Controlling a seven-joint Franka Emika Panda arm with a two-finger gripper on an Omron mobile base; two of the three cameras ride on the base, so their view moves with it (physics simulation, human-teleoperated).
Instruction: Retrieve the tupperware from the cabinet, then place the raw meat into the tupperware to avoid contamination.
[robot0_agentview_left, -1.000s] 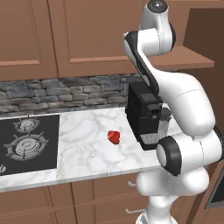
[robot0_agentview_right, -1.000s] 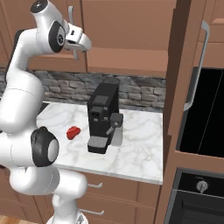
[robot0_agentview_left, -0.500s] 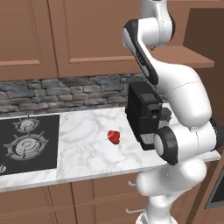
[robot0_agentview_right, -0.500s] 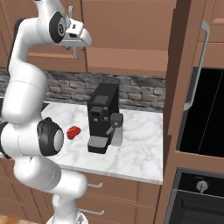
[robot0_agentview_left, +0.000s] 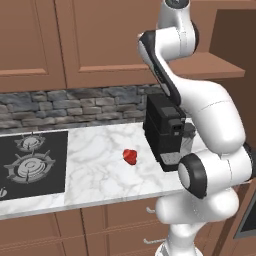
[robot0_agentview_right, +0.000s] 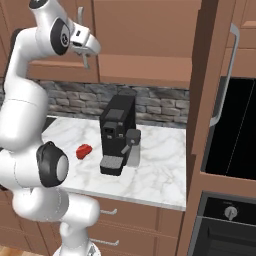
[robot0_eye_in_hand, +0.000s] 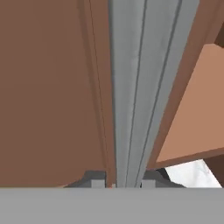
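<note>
Silver bar handle (robot0_eye_in_hand: 129, 87) of the cabinet (robot0_agentview_right: 145, 30) sits between the open fingers of the tool (robot0_eye_in_hand: 123, 181), its tips mostly hidden.

No readable text, label, brand, number or sign is found on any surface in this rendered kitchen.

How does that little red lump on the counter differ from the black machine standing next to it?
The raw meat is a small, dark-red, irregular lump lying low on the marble; the coffee machine is black, boxy and stands upright, far taller and wider. The meat sits alone in the open, nearer the stove; the coffee machine stands further back toward the stone wall. Both rest on the same marble counter, apart from each other.
</note>
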